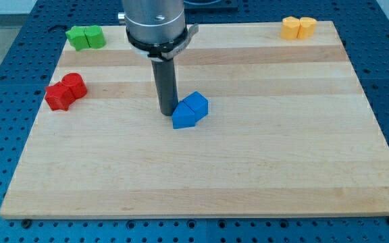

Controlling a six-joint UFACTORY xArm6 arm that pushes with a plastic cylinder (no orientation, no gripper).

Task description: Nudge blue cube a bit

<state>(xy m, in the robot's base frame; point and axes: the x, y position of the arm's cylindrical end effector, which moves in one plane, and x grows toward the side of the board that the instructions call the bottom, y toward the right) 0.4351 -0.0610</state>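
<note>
Two blue blocks lie together near the board's middle: a blue cube (pixel 197 103) at the upper right and a second blue block (pixel 183 117) at its lower left, touching it. My tip (pixel 167 112) rests on the board just left of the blue pair, touching or nearly touching the lower blue block. The dark rod rises from there to the arm's grey cylinder at the view's top.
A green pair of blocks (pixel 86 37) sits at the top left corner. A red pair (pixel 66 91) sits at the left edge. A yellow pair (pixel 298 28) sits at the top right. The wooden board (pixel 248 169) lies on a blue perforated table.
</note>
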